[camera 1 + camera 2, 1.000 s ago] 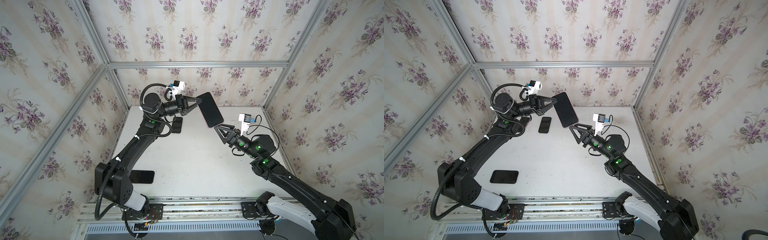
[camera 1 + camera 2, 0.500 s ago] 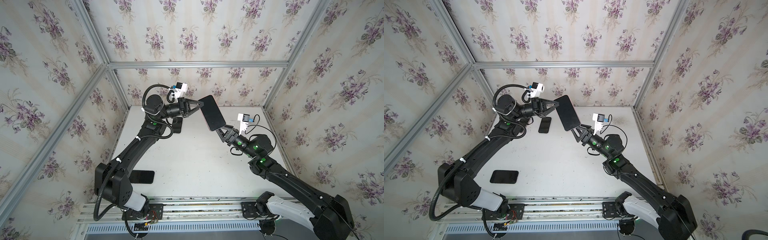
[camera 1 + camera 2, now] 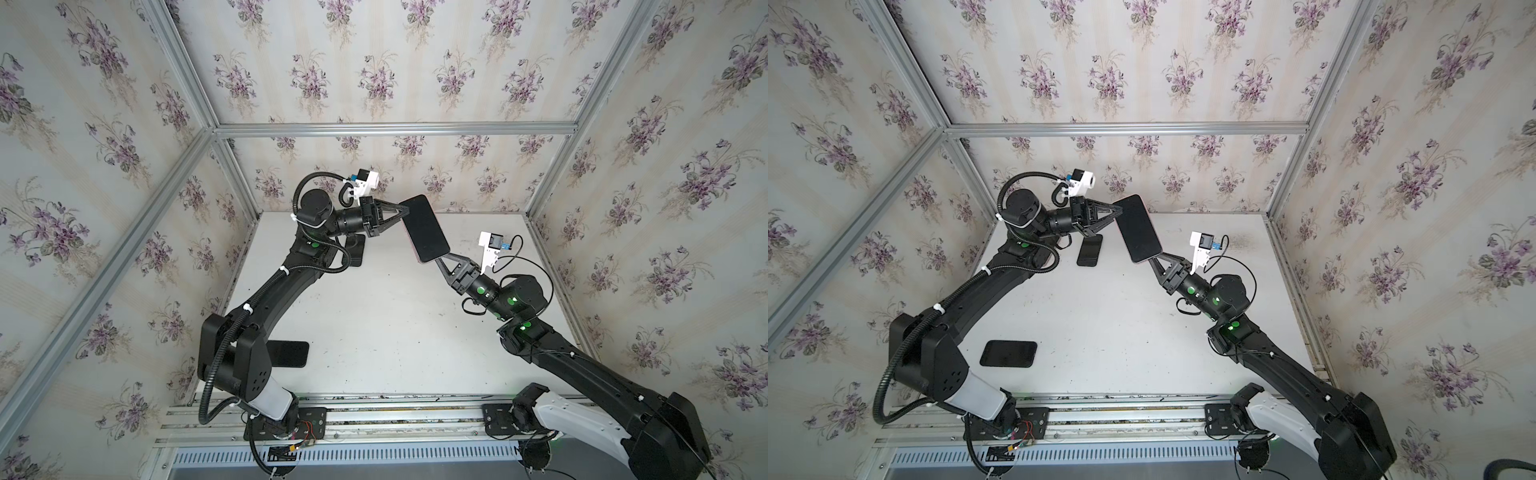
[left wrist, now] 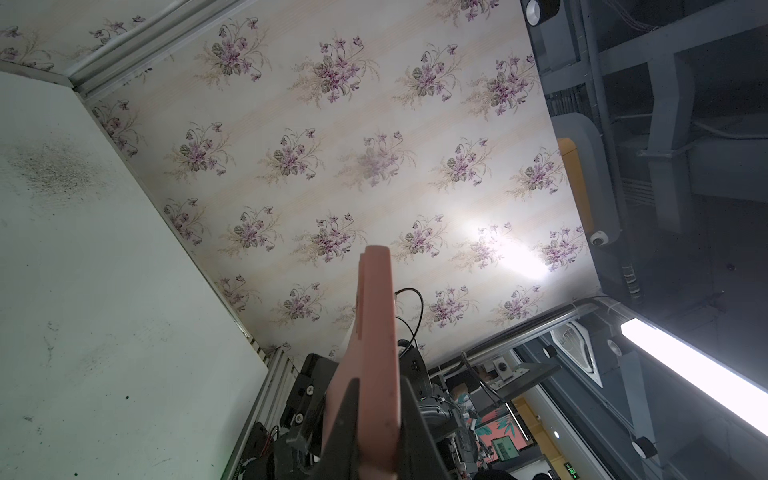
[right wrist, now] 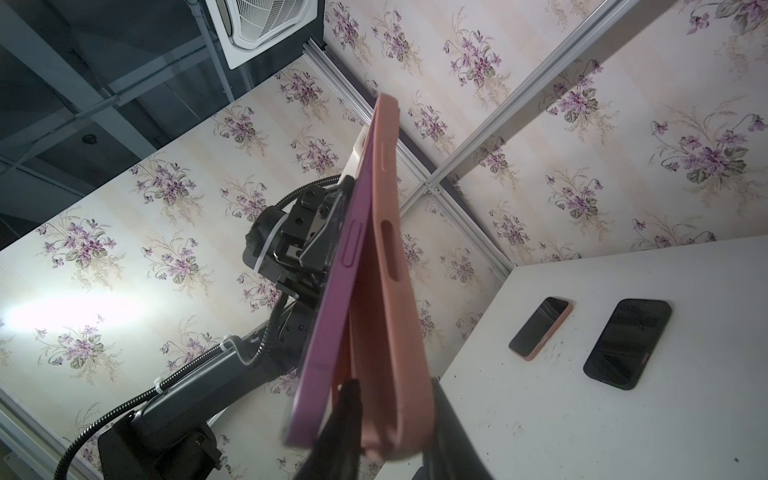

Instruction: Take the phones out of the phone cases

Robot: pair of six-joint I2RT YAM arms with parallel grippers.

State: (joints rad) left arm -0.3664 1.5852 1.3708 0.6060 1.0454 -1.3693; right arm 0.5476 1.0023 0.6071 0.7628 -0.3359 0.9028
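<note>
Well above the worktop (image 3: pixel 374 332), the phone (image 3: pixel 426 228) is held aloft, screen up. Its phone case (image 5: pixel 395 291) is peeled away at the lower end and seated at the upper. The left fingers (image 3: pixel 388 203) clamp the cased top; the right fingers (image 5: pixel 451 419) pinch the loosened case bottom. Extraction partly done; full separation outstanding

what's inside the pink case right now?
The purple phone, peeled out of the case at the right gripper end, one finger between them. The end at the left gripper is covered, seating unclear.
</note>
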